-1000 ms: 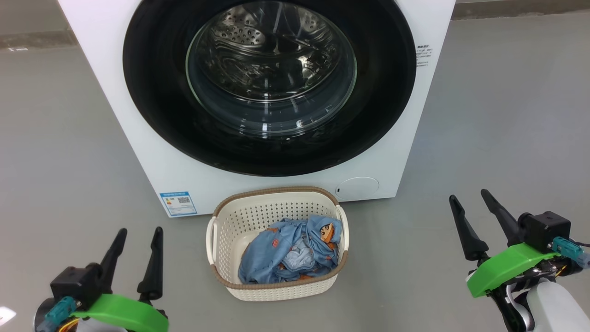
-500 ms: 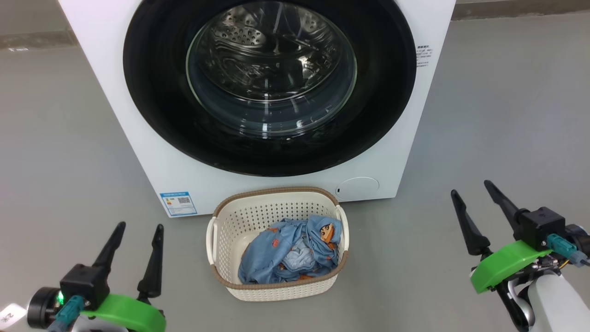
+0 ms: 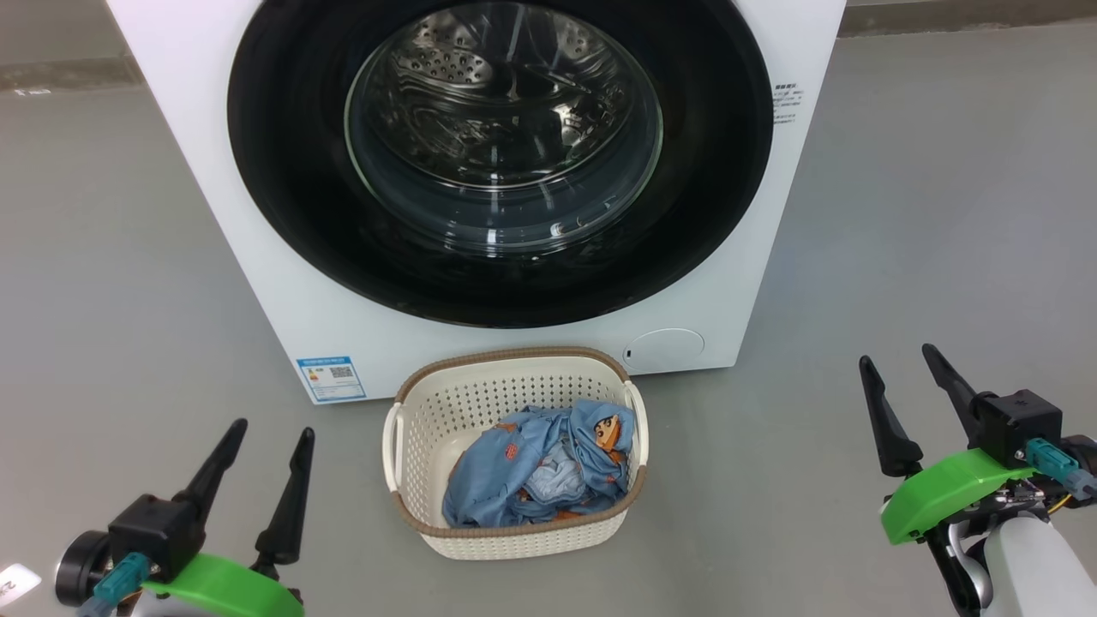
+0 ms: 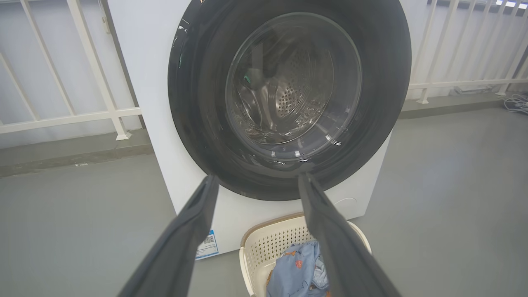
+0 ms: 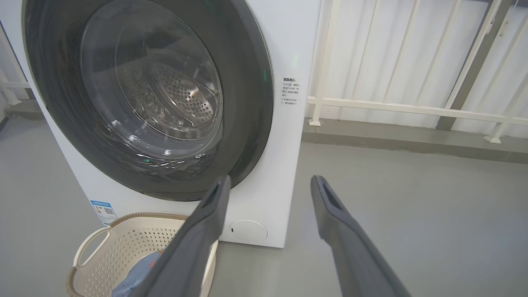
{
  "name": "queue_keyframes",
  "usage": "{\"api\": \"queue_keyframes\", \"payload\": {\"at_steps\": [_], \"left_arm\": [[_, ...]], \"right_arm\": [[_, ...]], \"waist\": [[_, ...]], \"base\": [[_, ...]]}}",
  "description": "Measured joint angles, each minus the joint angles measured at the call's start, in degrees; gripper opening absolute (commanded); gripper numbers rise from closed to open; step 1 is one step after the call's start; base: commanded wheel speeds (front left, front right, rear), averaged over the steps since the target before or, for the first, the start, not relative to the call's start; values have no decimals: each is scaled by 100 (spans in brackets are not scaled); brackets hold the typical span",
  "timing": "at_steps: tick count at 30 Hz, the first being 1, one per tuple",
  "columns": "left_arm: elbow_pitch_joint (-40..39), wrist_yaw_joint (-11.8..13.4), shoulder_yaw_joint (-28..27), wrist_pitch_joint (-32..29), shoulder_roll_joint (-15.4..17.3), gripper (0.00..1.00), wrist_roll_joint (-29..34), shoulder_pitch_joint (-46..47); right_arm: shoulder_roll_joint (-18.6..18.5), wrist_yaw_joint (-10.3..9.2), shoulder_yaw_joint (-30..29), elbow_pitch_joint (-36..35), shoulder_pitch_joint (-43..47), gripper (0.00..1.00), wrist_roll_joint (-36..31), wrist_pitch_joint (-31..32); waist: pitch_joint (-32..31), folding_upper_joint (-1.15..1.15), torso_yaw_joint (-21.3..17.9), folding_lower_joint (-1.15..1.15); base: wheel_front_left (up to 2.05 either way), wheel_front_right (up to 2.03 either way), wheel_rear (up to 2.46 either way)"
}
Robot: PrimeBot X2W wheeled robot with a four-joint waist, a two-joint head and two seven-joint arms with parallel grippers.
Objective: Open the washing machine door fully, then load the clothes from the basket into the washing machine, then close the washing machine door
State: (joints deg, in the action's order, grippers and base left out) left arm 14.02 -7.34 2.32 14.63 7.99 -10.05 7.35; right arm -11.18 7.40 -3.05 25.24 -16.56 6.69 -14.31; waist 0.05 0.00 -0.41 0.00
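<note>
Wrist views show railing (image 5: 412, 109) behind washing machine (image 5: 288, 49).

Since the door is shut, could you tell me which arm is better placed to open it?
Probably right: the right gripper reaches farther toward the door, facing its right edge; the left gripper sits farther back. Both are open.

head: high, looking down | wrists: low, flanking, facing forward | shared: washing machine door (image 3: 501, 163), basket (image 3: 480, 401)
</note>
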Motion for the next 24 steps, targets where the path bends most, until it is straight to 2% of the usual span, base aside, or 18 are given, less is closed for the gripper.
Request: {"api": "queue_keyframes", "payload": {"at_steps": [24], "left_arm": [[225,0,-338,0,-167,100,225,29]], "right_arm": [[110,0,-166,130,0,100,-65,0]], "waist": [[-18,0,13,0]], "base": [[0,0,0]]}}
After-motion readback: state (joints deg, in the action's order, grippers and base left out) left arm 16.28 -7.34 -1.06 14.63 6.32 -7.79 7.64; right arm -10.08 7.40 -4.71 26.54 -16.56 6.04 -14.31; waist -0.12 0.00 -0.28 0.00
